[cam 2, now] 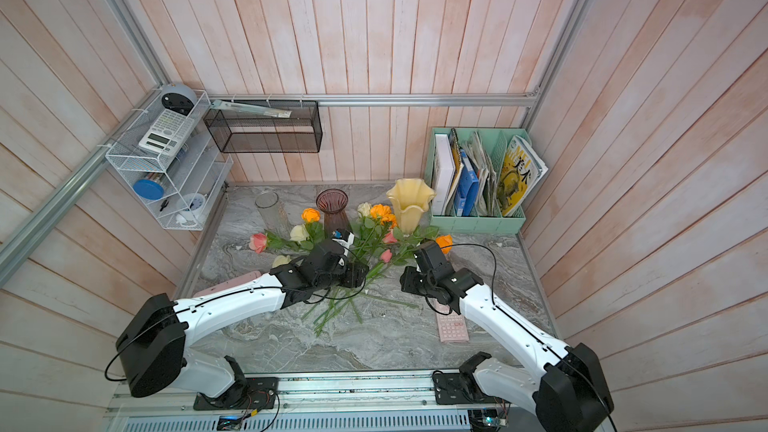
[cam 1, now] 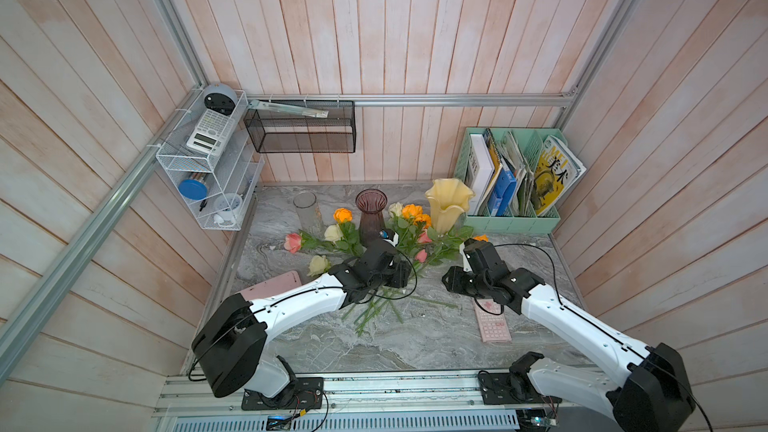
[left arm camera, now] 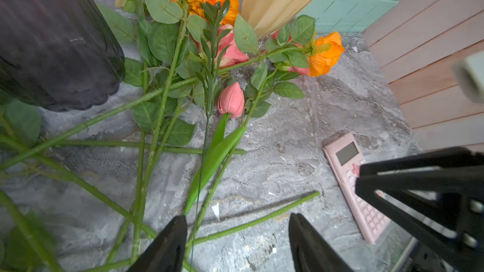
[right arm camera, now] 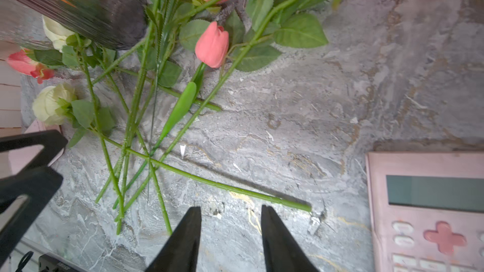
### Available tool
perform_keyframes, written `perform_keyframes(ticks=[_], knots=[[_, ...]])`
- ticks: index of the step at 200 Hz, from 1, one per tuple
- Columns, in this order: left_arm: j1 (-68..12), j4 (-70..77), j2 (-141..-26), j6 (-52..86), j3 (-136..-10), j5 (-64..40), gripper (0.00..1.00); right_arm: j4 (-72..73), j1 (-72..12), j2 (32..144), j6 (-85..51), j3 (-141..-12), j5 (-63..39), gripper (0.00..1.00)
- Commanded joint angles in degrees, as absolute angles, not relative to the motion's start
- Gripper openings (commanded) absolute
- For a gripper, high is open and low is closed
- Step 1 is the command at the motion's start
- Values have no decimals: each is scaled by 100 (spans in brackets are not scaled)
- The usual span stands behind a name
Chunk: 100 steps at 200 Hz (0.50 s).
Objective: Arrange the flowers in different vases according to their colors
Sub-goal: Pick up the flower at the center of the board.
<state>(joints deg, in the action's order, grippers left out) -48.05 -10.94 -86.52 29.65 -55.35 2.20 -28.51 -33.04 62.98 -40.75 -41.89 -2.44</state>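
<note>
Sorting appears not yet begun: flowers [cam 1: 415, 243] lie heaped on the worktop [cam 1: 415, 347] beside the purple vase [cam 1: 371, 214], left gripper [left arm camera: 237, 215] and right gripper [right arm camera: 230, 207] above them part-open and empty; next, close on one stem [right arm camera: 262, 193].

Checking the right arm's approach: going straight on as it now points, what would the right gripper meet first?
Probably the long green stem lying across just ahead of the right gripper, whose jaws stand open. Depth is unclear, so it might touch the marble tabletop beside it instead.
</note>
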Motion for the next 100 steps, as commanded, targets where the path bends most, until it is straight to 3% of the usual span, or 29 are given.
perform_keyframes(ticks=[1, 100], knots=[[-4789, -1488, -9029, 2394, -5926, 539, 65, -2911, -3240, 6060, -4192, -3958, 9, 44], [-4790, -1653, -10446, 2079, -6821, 1101, 59, -2868, -3142, 5950, -4156, -3689, -7, 44]])
